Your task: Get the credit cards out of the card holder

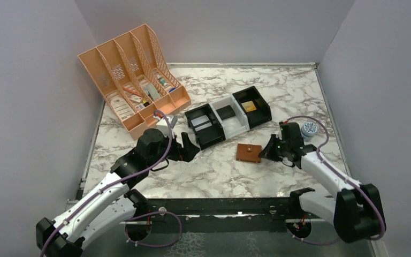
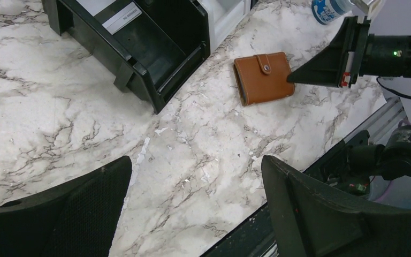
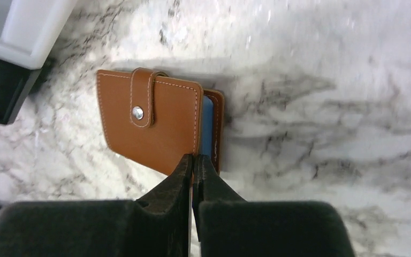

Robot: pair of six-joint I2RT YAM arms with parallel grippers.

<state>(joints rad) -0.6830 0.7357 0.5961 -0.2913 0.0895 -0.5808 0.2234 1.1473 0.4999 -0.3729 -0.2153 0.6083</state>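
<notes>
**Lying folded on the desk: card holder, right claw shut at its edge**

Near zone. Left claw (image 1: 190, 147) hangs over the marble desk (image 1: 219, 176) with its jaws spread wide and nothing between them. It is well apart from the card holder (image 1: 249, 153), which shows beyond it in its own wrist view.

Middle zone. The card holder lies flat on the desk, folded, with its snap tab over the top face. It sits just in front of the trays and between the two claws. Right claw (image 3: 193, 159) is closed, fingers pressed together. Its tips meet the open edge of the card holder, where a blue edge (image 3: 207, 126) shows between the brown flaps. Whether that is a card or a pocket cannot be told, nor whether the tips pinch anything. No card lies on the marble around the holder.

Far zone. A row of black and white trays (image 1: 227, 115) stands behind the holder. A small blue-and-white tub (image 1: 310, 129) sits beside the right arm. An orange file rack (image 1: 134, 75) occupies the far left corner.
</notes>
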